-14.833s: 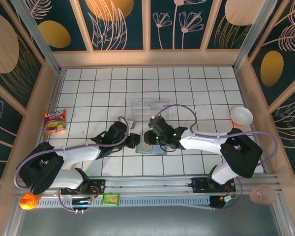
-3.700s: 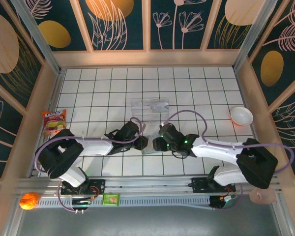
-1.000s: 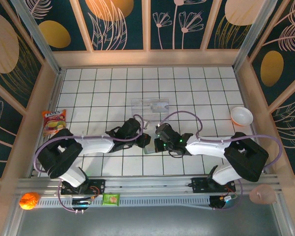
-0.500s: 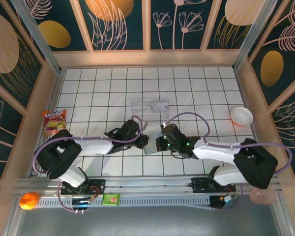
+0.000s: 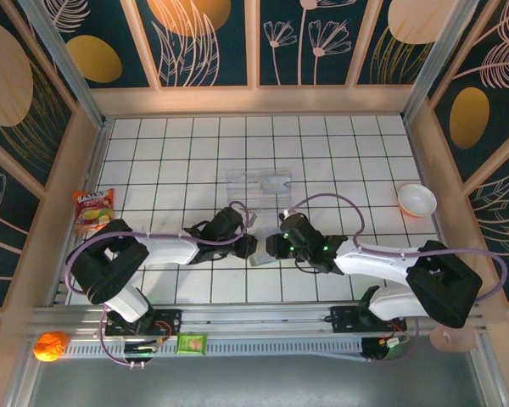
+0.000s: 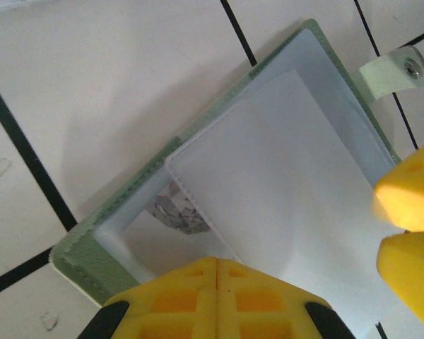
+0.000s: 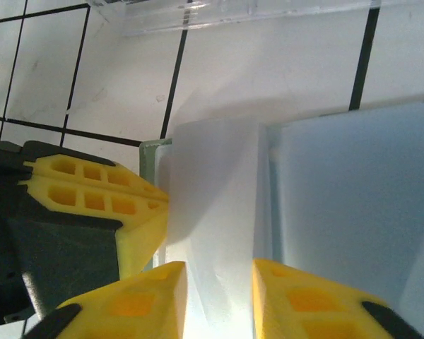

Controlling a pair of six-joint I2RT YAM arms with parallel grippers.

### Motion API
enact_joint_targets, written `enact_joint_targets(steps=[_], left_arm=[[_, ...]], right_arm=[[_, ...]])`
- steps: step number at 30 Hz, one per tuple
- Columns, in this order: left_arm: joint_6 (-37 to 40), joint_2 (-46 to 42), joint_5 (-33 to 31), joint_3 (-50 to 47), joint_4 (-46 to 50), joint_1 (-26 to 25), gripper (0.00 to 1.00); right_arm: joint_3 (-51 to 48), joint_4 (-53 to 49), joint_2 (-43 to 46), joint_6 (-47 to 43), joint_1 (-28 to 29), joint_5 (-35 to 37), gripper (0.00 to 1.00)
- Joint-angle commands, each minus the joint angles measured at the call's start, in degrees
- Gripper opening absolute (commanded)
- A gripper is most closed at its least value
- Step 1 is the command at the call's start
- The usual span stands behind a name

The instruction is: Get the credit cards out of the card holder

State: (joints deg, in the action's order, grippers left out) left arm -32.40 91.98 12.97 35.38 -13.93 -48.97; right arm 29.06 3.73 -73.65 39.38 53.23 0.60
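The left tool [image 6: 217,282], pressed together, rests on the edge of the card holder [image 6: 85,251]. The right tool [image 7: 219,282], slightly spread, straddles its clear pocket [image 7: 212,183]. Bare worktop [image 5: 339,153] surrounds them.

Small flat grey-green card holder [image 6: 81,251], matt, faintly grained skin, lined with smooth frosted plastic pockets [image 6: 283,191]; beyond it, a see-through glossy plastic tray; beneath it, white tiled table [image 5: 322,144], smooth, slightly glossy, dark grout lines.

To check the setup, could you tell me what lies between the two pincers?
The card holder, in the top view, between left pincer and right pincer.
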Motion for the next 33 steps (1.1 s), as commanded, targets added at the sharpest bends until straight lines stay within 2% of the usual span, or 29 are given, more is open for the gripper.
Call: enact_joint_targets(steps=[1, 8, 12, 15, 20, 26, 29, 33], left_arm=[[-1.2, 0.2, 3.6, 1.7, -2.1, -0.2, 0.07], [-1.8, 0.6, 6.0, 3.3, -3.1, -0.2, 0.08], [-2.1, 2.6, 8.3, 5.4, -4.2, -0.3, 0.08], [-1.9, 4.6, 9.1, 7.2, -4.1, -0.5, 0.08], [-1.6, 4.7, 8.5, 7.4, -4.0, -0.5, 0.07], [-2.1, 5.3, 8.4, 7.6, -4.4, -0.5, 0.07], [-2.1, 4.6, 7.9, 7.2, -4.3, -0.5, 0.07], [-2.2, 3.5, 6.6, 6.6, -4.0, -0.4, 0.07]], right_arm=[[-0.3, -2.0, 2.6, 1.4, -0.2, 3.5, 0.37], [-0.9, -6.8, 7.3, 2.4, -1.6, 7.7, 0.48], [-1.4, -8.8, 10.1, 1.5, -2.5, 7.7, 0.49], [-1.5, -8.4, 10.9, -2.9, -2.7, 4.2, 0.52], [-0.8, -7.2, 7.3, -10.2, -1.2, -1.0, 0.57], [-0.9, -3.1, 2.4, -11.2, -0.4, -1.3, 0.58], [-0.7, -1.6, 0.1, -11.6, -0.3, -0.9, 0.56], [-1.1, -0.7, -1.2, -9.5, -0.4, -0.3, 0.36]])
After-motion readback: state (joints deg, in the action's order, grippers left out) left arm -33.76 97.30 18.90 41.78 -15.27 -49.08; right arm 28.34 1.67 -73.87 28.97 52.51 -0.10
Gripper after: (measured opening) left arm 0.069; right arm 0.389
